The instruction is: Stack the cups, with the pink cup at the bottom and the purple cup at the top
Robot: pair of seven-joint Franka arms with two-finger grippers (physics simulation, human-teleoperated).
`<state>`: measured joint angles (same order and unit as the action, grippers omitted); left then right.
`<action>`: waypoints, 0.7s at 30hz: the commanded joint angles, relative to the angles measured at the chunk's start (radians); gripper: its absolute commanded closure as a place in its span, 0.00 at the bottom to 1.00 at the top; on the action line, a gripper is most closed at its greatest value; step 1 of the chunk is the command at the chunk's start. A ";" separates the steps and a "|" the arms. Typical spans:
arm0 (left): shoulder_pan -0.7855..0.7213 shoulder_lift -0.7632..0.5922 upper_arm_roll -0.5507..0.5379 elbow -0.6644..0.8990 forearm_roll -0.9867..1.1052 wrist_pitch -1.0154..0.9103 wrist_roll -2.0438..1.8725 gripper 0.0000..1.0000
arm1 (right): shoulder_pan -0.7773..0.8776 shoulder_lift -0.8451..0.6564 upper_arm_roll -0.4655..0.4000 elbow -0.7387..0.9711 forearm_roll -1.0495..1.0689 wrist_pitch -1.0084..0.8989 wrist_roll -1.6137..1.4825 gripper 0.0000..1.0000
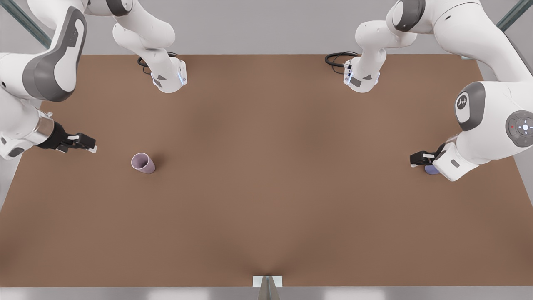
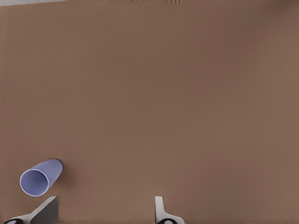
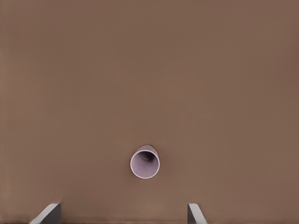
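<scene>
The pink cup (image 1: 143,163) stands on the brown table (image 1: 266,187) toward the front view's left, its open mouth showing. My right gripper (image 1: 89,143) hovers to the left of it, open and holding nothing. In the right wrist view the pink cup (image 3: 145,162) sits ahead of the spread fingertips (image 3: 49,212) of that gripper (image 3: 124,211). At the front view's right, the purple cup (image 1: 431,169) is mostly hidden under my left arm's hand. My left gripper (image 1: 418,159) is open beside it. In the left wrist view the purple cup (image 2: 40,177) lies just off one fingertip (image 2: 46,207) of the gripper (image 2: 105,206).
Both arm bases (image 1: 168,77) (image 1: 361,79) stand at the table's far edge with black cables. A small metal bracket (image 1: 267,283) sits at the near edge. The table's middle is bare brown surface.
</scene>
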<state>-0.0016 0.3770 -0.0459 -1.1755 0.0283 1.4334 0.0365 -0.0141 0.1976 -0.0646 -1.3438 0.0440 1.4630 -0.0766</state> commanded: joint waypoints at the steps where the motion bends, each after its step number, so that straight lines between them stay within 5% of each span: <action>1: 0.000 0.000 0.000 0.000 0.004 0.009 0.079 0.00 | -0.026 -0.017 0.032 -0.029 -0.004 0.003 -0.034 0.00; 13: 0.002 -0.027 0.110 -0.266 -0.010 0.231 0.086 0.00 | -0.040 -0.099 0.017 -0.529 -0.003 0.473 -0.308 0.00; 21: 0.002 -0.047 0.130 -0.363 -0.013 0.276 0.089 0.00 | -0.036 0.020 -0.007 -0.614 0.007 0.640 -0.310 0.00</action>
<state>0.0003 0.3293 0.0825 -1.5359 0.0155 1.6705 0.0951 -0.0508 0.2084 -0.0717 -1.9626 0.0481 1.9924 -0.2417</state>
